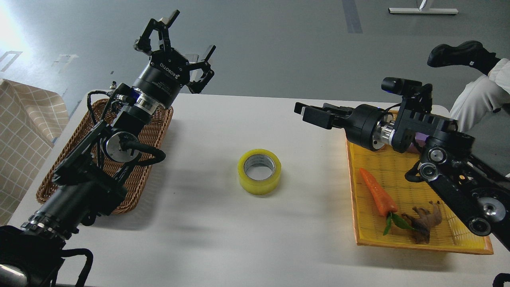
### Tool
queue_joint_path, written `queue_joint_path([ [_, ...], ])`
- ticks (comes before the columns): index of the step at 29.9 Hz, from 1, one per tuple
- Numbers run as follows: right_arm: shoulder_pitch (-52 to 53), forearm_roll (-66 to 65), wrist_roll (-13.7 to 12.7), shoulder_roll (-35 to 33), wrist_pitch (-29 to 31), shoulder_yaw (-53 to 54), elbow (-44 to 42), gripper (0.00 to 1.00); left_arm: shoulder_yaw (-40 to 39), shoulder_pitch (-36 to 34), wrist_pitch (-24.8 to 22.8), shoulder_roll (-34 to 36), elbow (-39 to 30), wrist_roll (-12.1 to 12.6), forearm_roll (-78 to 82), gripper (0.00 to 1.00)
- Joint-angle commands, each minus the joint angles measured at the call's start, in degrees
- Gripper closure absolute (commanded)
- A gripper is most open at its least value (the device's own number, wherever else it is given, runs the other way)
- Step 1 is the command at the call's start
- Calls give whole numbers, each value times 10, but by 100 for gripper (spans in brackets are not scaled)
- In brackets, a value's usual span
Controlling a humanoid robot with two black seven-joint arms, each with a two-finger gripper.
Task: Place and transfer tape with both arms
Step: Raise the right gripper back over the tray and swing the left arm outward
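White table (223, 239) on grey floor: tape (259, 170) lies centred; left end effector (175, 44) spread empty, right end effector (312, 113) also empty, whether open unclear

White "ROBOTIQ" lettering runs along the black body of the left hand (181, 40); nothing else is legible.

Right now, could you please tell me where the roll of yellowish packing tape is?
In the head view, the yellowish packing tape roll lies flat, hole up, near the middle of the white table, between the brown wicker basket on the left and the yellow woven tray on the right, untouched.
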Motion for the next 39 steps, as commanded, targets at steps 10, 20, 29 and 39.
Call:
queue_joint_path([
  [10, -83, 364, 0, 49, 0, 254, -48, 0, 3, 0, 0, 4, 0, 2, 4, 2],
  [20, -84, 685, 0, 101, 0, 345, -168, 0, 13, -1, 0, 27, 0, 1, 11, 2],
  [29, -98, 742, 1, 164, 0, 352, -198, 0, 13, -18, 4, 49, -11, -5, 156, 2],
  [39, -107, 743, 36, 196, 0, 354, -196, 0, 22, -20, 61, 87, -85, 2, 371, 2],
])
